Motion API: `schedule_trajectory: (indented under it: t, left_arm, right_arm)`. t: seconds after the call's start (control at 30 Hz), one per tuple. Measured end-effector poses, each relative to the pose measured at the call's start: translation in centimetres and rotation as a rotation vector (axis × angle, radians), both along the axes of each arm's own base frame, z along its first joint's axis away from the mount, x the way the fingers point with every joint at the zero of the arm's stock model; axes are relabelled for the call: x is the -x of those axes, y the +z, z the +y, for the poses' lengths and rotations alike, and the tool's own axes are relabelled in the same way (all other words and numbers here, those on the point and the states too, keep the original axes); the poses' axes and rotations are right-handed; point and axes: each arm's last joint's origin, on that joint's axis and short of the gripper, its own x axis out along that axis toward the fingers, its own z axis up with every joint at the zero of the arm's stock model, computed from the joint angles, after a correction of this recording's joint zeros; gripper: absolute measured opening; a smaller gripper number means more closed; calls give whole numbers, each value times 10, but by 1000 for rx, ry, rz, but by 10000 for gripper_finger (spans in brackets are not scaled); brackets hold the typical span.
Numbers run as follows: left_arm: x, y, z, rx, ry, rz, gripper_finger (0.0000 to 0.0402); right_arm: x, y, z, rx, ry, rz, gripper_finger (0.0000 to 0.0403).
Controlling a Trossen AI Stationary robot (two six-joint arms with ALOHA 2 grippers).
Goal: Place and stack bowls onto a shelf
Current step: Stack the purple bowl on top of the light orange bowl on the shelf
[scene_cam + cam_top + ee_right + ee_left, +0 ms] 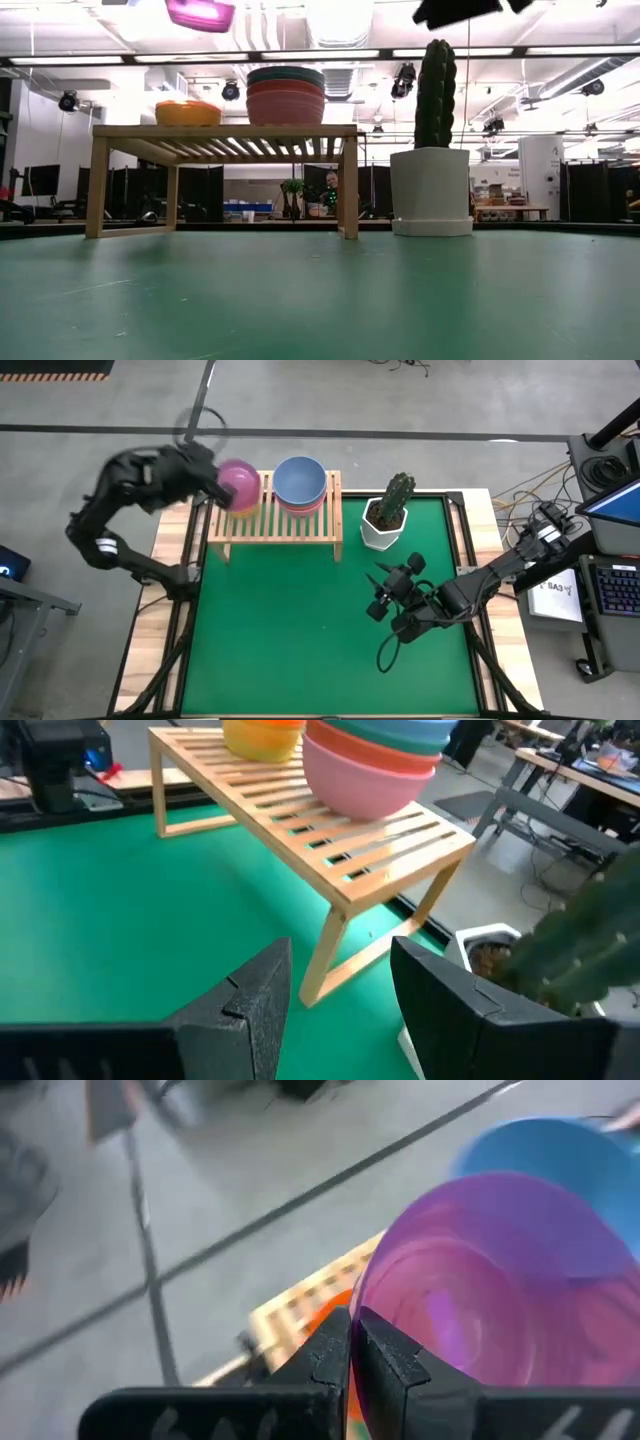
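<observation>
My left gripper (pixel 350 1342) pinches the purple bowl (pixel 238 484) by its rim, above the shelf (pixel 275 520) at ten o'clock; it looks light, stiff, slippery. Right gripper (pixel 335 995): jaws spread.

Right gripper (pixel 335 995): fingers apart, over mat (pixel 120 920)
Shelf (pixel 330 845): carries pink-bottomed bowl stack (pixel 375 765), yellow stack (pixel 262 738)
Cactus (pixel 585 955): beside shelf
</observation>
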Motion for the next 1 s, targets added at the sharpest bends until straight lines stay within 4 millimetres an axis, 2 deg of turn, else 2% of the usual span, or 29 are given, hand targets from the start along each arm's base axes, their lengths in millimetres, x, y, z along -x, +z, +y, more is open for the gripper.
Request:
schedule_trajectory:
  t: [0.17, 0.33, 0.53, 0.73, 0.87, 1.0]
  left_arm:
    - [41, -4, 32, 134, 134, -25, 0]
    - [57, -21, 62, 261, 150, -80, 0]
    - [52, -55, 94, 361, 121, -88, 0]
    - [42, -86, 109, 433, 101, -26, 0]
    - [39, -95, 113, 446, 103, -16, 0]
    - [38, -96, 115, 429, 96, -24, 0]
  right_arm:
    - [7, -11, -4, -25, -21, -14, 164]
    - [10, -12, -6, -35, -28, -29, 164]
    - [10, -12, -6, -38, -28, -34, 164]
    - [10, -12, -6, -39, -28, -37, 164]
    - [10, -12, -6, -40, -27, -39, 164]
    - [10, -11, -6, -42, -27, -42, 164]
